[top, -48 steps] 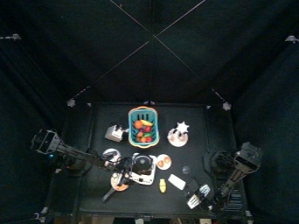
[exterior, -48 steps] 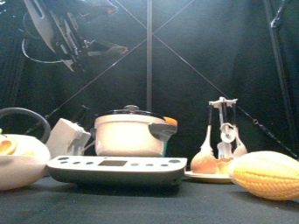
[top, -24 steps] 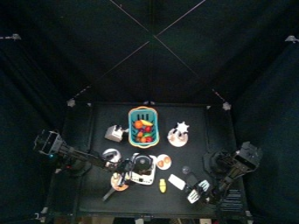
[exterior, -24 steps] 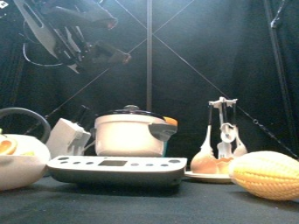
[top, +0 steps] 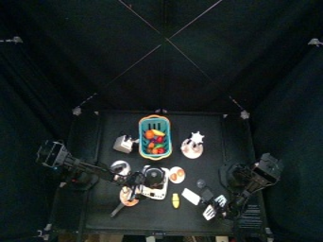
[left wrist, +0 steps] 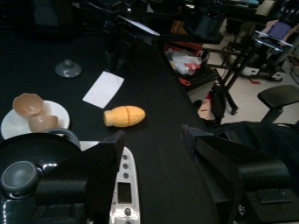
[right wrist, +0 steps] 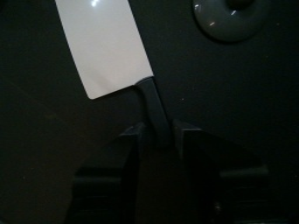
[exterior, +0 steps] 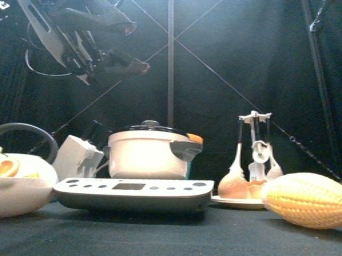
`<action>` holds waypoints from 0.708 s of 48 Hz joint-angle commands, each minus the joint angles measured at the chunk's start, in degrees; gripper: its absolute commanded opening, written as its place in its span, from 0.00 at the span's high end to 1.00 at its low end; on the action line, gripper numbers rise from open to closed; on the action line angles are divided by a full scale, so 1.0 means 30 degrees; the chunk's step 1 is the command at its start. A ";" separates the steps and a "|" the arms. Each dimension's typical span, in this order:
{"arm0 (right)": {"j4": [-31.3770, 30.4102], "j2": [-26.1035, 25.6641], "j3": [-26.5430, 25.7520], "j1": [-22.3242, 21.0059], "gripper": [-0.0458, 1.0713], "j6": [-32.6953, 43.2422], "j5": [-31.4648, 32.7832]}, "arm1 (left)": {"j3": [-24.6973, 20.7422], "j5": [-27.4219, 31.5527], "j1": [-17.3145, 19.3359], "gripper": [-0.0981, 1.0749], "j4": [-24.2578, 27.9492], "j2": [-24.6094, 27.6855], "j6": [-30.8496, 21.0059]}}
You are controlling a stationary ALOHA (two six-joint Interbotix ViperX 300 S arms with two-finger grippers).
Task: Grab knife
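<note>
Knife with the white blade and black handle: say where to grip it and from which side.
Grip the knife by its slim black handle, coming straight down with a jaw on each side. It lies flat on the table; the broad blade offers no purchase. The right gripper straddles the handle.

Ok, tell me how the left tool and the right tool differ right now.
Left tool has jaws spread wide with nothing between; right tool has jaws closing around the knife's black handle. Left tool hangs high over the table; right tool is down at its surface. Both are black with two jaws.
</note>
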 commanded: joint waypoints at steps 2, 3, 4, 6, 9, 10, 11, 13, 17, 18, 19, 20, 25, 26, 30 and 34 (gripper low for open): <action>0.0000 -0.0498 -0.0352 -0.0029 0.51 0.0000 0.0293 | -0.0234 -0.0205 -0.0029 0.15 -0.0088 -0.0059 0.0000; 0.0000 -0.0557 -0.0381 -0.0059 0.53 0.0000 0.0352 | -0.0264 -0.0205 -0.0029 0.15 -0.0117 -0.0059 0.0000; -0.0029 -0.0586 -0.0469 -0.0059 0.54 0.0000 0.0410 | -0.0264 -0.0176 -0.0029 0.15 -0.0176 -0.0059 0.0000; -0.0059 -0.0791 -0.0645 -0.0059 0.57 0.0000 0.0674 | -0.0264 -0.0176 -0.0059 0.15 -0.0293 -0.0059 0.0000; -0.0029 -0.1084 -0.0879 -0.0059 0.59 0.0000 0.1172 | -0.0264 -0.0176 -0.0029 0.15 -0.0439 -0.0059 0.0029; -0.0088 -0.1230 -0.1025 -0.0059 0.60 -0.0029 0.1377 | -0.0264 -0.0176 -0.0029 0.15 -0.0498 -0.0059 0.0029; -0.0117 -0.1289 -0.1084 -0.0059 0.60 -0.0029 0.1523 | -0.0264 -0.0205 -0.0029 0.15 -0.0527 -0.0059 0.0029; -0.0264 -0.1436 -0.1260 -0.0029 0.60 -0.0029 0.1846 | -0.0264 -0.0176 -0.0029 0.15 -0.0527 -0.0059 0.0029; -0.0645 -0.1875 -0.1670 0.0088 0.60 -0.0059 0.2695 | -0.0264 -0.0205 -0.0029 0.15 -0.0557 -0.0059 0.0029; -0.0762 -0.1963 -0.1816 0.0088 0.60 -0.0059 0.2900 | -0.0264 -0.0176 -0.0029 0.15 -0.0557 -0.0059 0.0029; -0.0908 -0.2080 -0.1904 0.0117 0.60 -0.0059 0.3164 | -0.0264 -0.0205 -0.0029 0.15 -0.0557 -0.0059 0.0029; -0.1025 -0.2168 -0.1992 0.0146 0.60 -0.0029 0.3457 | -0.0264 -0.0176 -0.0029 0.15 -0.0557 -0.0059 0.0029; -0.1904 -0.2549 -0.2402 0.0439 0.60 -0.0029 0.4746 | -0.0293 -0.0176 -0.0029 0.15 -0.0557 -0.0059 0.0000; -0.2080 -0.2578 -0.2432 0.0439 0.60 -0.0029 0.4922 | -0.0264 -0.0176 -0.0059 0.15 -0.0557 -0.0059 0.0000; -0.2783 -0.2637 -0.2549 0.0469 0.60 -0.0059 0.5127 | -0.0264 -0.0176 -0.0029 0.15 -0.0557 -0.0059 0.0000; -0.3076 -0.2578 -0.2490 0.0469 0.60 -0.0059 0.5127 | -0.0293 -0.0205 -0.0029 0.15 -0.0557 -0.0059 -0.0029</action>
